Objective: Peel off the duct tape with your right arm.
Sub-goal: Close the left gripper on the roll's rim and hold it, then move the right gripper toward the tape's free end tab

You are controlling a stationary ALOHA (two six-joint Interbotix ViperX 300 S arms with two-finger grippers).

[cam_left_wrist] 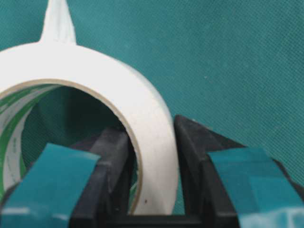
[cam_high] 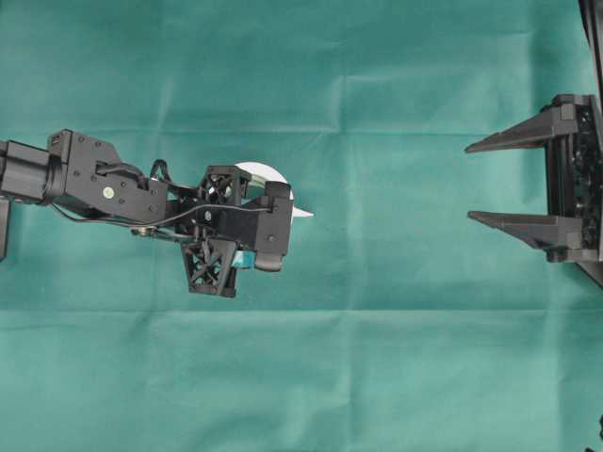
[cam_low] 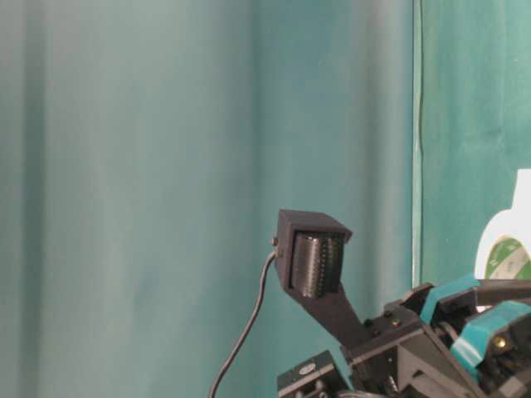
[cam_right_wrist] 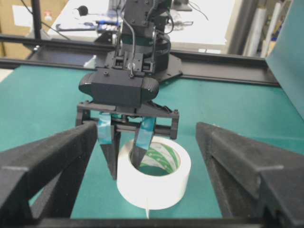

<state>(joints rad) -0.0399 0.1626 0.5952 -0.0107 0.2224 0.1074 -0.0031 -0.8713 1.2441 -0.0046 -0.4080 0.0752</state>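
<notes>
I see my left tool (cam_right_wrist: 124,142) clenched on the wall of the white ring-shaped duct tape roll (cam_right_wrist: 154,183) on the green-clothed bench (cam_high: 377,358), its pointed tab facing my right tool (cam_high: 499,184), spread wide, well apart.

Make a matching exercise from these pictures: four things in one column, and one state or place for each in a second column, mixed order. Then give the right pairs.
Things:
1. duct tape
2. left gripper
3. right gripper
4. loose tab

States:
A. jaws wide open, holding nothing
B. one finger inside the ring, one outside
C. lying flat on the green cloth
D. sticking out, pointed, toward the right arm

Pairs: 1-C, 2-B, 3-A, 4-D
</notes>
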